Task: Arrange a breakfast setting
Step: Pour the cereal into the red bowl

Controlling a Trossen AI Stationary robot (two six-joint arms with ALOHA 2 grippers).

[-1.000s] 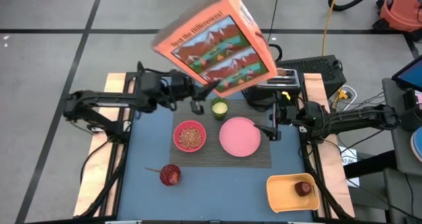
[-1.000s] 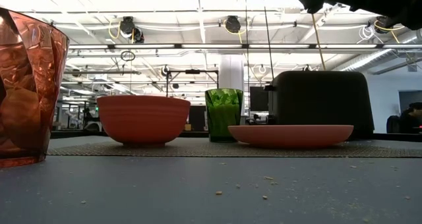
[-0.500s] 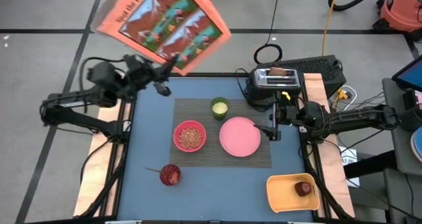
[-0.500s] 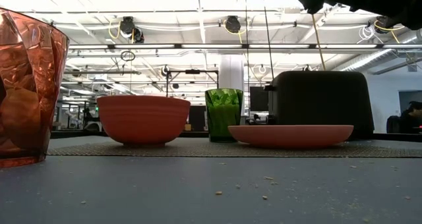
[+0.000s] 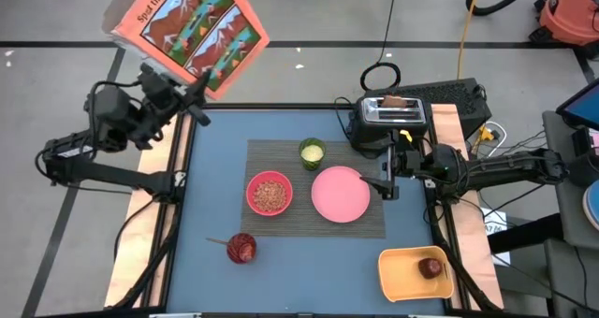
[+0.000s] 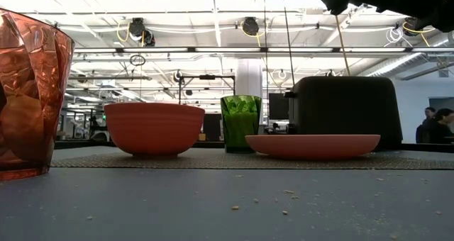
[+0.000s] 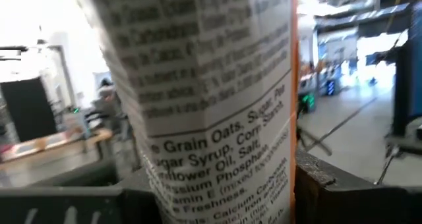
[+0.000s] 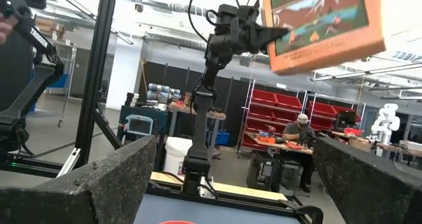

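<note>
Cheerios cereal box (image 5: 185,30) hangs clamped in the left end effector (image 5: 192,100) off the table's far-left corner; bowl (image 5: 269,194) is filled, plate (image 5: 341,194) bare, right end effector (image 5: 386,185) spread empty.

The high view looks straight down on the blue-grey tabletop (image 5: 215,196). The low view sits at surface height, facing the far room. Both show the round pink plate (image 5: 340,194) (image 6: 312,145). Each wrist view looks forward, the left pressed against the printed orange cereal box (image 7: 217,99).
</note>
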